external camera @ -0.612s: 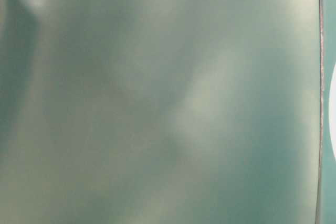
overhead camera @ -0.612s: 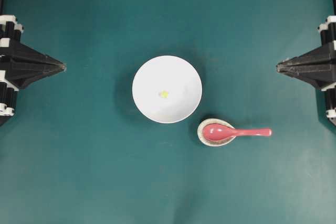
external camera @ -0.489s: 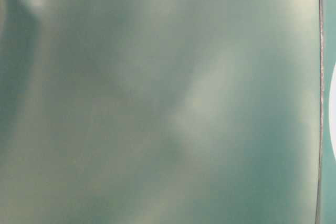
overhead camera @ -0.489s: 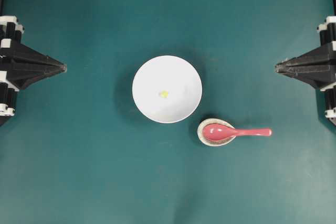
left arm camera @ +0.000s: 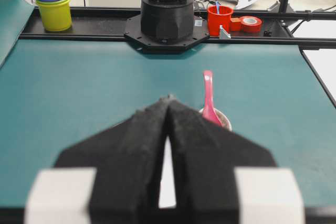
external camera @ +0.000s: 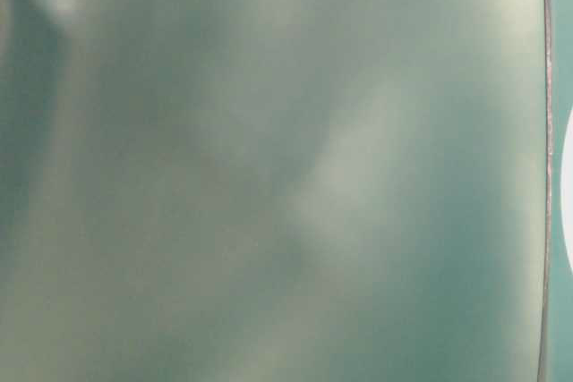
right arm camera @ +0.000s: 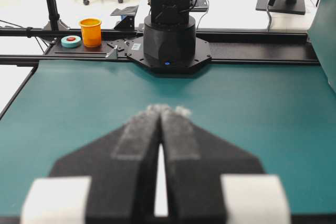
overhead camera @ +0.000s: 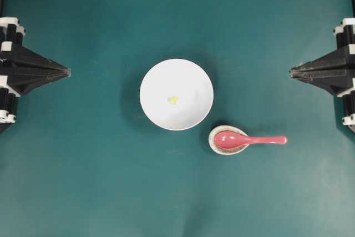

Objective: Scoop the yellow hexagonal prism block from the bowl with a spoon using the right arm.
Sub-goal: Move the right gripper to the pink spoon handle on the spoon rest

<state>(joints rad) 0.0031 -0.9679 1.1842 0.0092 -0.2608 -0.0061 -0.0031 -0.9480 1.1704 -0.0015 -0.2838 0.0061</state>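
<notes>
Nothing is begun: both black pointed grippers, left point(overhead camera: 66, 71) and right point(overhead camera: 292, 71), wait at the desk's edges, jaws together and empty. The tiny yellow hexagonal block point(overhead camera: 173, 100) lies in the round white bowl point(overhead camera: 194, 76). Next, I judge, the right jaws must part and take the glossy pinkish-red spoon point(overhead camera: 249, 140) by its handle (head resting in a small speckled dish point(overhead camera: 213, 142)); open teal desk point(overhead camera: 100, 181) all around.

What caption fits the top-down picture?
Yellow block in a white bowl, red spoon beside it, both hands shut and waiting.

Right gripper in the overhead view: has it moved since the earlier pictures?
No. The right gripper has stayed in place, its tip still at the desk's right edge. Its jaws are shut.
</notes>
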